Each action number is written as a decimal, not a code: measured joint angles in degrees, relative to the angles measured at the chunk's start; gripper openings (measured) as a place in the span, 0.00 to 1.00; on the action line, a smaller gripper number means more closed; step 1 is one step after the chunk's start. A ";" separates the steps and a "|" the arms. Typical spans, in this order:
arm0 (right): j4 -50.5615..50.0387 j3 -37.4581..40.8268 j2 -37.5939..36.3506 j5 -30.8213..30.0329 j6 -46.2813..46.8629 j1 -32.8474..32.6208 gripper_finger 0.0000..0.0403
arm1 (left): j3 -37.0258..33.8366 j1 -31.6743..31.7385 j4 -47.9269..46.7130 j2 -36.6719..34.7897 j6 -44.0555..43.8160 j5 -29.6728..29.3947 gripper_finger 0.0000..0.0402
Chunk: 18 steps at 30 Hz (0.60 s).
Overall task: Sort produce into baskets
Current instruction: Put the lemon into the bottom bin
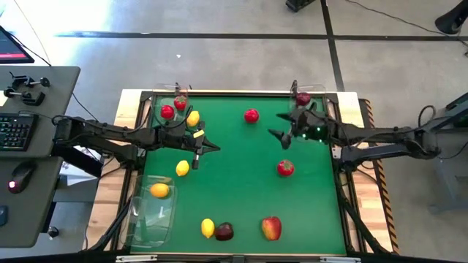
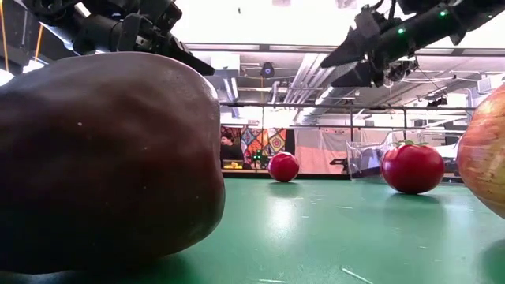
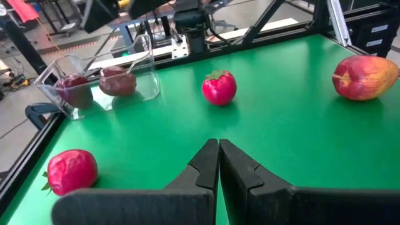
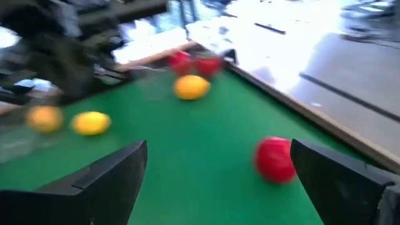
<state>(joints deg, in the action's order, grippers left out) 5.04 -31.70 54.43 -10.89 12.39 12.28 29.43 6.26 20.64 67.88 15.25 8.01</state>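
My left gripper point(image 1: 212, 148) point(image 3: 219, 142) hangs shut above the green table's left half, holding nothing. My right gripper point(image 1: 276, 126) point(image 4: 219, 150) hangs open over the far right part, also empty. Loose produce lies on the mat: a red fruit point(image 1: 251, 115), another red one point(image 1: 285, 168), a lemon point(image 1: 182, 168), and a lemon point(image 1: 208, 228), a dark red apple point(image 1: 224, 231) and a red-yellow apple point(image 1: 271, 228) near the front edge. A clear basket point(image 1: 167, 98) at the far left holds red fruits, with a lemon point(image 1: 193, 118) at its edge. The far-right basket point(image 3: 50, 78) holds dark red fruits. The near-left basket point(image 1: 150, 215) holds a lemon point(image 1: 159, 191).
A raised dark frame point(image 1: 344, 190) runs around the mat. Open mat lies in the middle between the two grippers. A desk with a keyboard point(image 1: 14, 131) and a mouse stands to the left of the table.
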 joint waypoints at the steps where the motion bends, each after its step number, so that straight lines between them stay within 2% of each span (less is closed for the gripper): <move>1: 1.66 0.63 0.00 1.18 0.88 -0.74 0.96 | 0.00 0.00 0.02 0.00 0.66 -0.02 0.00; 4: 6.01 2.17 0.03 3.50 2.52 -2.41 0.96 | 0.00 -0.63 0.01 0.00 3.82 -0.17 0.00; 8: 7.42 2.53 0.62 2.34 3.55 -3.77 0.96 | 0.06 -4.44 -1.83 -0.45 9.09 -0.17 0.00; 10: 7.42 2.53 1.35 1.91 4.83 -4.13 0.96 | 1.33 -7.32 -6.39 -0.99 11.14 -0.38 0.00; 13: 9.23 2.53 3.21 1.93 5.53 -4.90 0.96 | 4.96 -12.22 -14.42 -1.42 11.10 -4.51 0.00; 18: 16.91 2.53 6.50 1.98 0.75 -6.01 0.90 | 10.07 -20.11 -24.67 -0.98 10.52 -9.88 0.00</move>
<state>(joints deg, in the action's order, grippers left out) 21.95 -29.17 60.94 -8.91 13.13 6.27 39.50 -13.85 -4.03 66.89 25.77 -1.87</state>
